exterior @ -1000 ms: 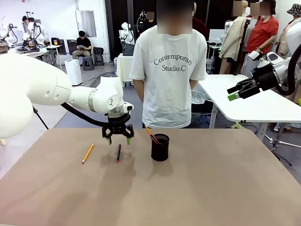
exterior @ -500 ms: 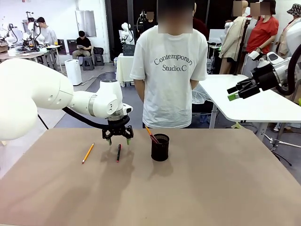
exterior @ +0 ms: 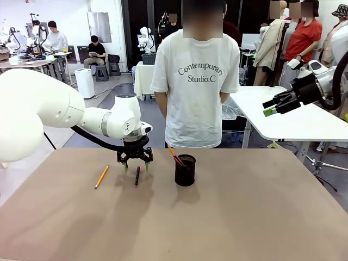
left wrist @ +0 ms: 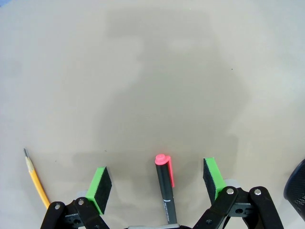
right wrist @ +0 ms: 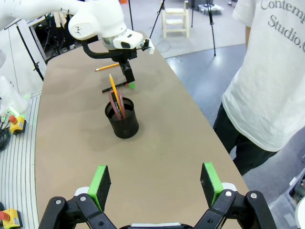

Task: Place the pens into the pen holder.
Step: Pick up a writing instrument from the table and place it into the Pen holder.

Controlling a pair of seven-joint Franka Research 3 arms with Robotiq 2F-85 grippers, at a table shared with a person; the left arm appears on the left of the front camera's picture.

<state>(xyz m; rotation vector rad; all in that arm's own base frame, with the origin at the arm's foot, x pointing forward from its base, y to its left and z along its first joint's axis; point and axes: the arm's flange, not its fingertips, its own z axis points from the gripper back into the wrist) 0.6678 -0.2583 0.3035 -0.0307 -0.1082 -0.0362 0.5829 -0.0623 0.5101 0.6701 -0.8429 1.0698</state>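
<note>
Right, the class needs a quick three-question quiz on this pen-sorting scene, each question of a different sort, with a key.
1. True or false: the left end effector is shut on the red-capped pen.
2. The right end effector is: A) open, empty and away from the pen holder; B) shut on a pencil; C) inside the holder.
3. How many writing sticks lie flat on the table outside the holder?
Key: 1 false: it hovers open above the pen. 2 A. 3 two: the red-capped pen and the yellow pencil.
</note>
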